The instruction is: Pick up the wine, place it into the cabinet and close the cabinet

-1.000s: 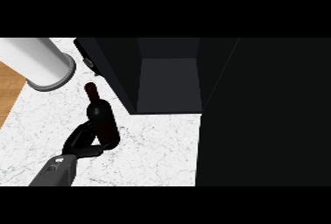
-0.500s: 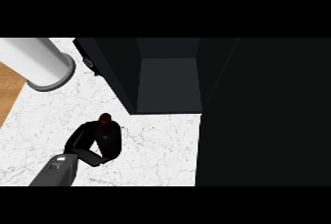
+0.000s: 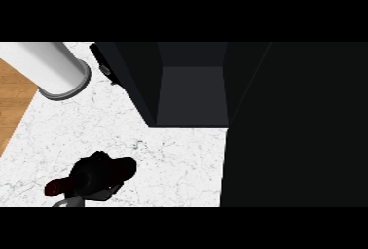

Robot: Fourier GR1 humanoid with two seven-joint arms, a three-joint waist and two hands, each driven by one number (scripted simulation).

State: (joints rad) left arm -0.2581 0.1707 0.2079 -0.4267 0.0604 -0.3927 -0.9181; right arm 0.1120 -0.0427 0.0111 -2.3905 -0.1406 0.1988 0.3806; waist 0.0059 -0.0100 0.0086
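The wine bottle [image 3: 59, 186] is dark red and lies tilted in my left hand [image 3: 95, 174] at the lower left of the head view. One red end pokes out to the left and the other end [image 3: 126, 165] shows to the right. The hand's fingers curl round the bottle and hide its middle. The black cabinet [image 3: 191, 92] stands open at the top centre, its dark inside facing me, well above and to the right of the hand. My right hand does not show.
A white cylinder [image 3: 52, 68] with a grey base stands at the upper left. A narrow black door edge [image 3: 105, 62] sticks out beside it. A large black panel [image 3: 295, 126] fills the right side. Wooden floor [image 3: 13, 102] lies past the white marble counter [image 3: 173, 160].
My left hand closed round the bottle and drew it back toward the lower edge. The bottle went from pointing away from me to lying sideways.
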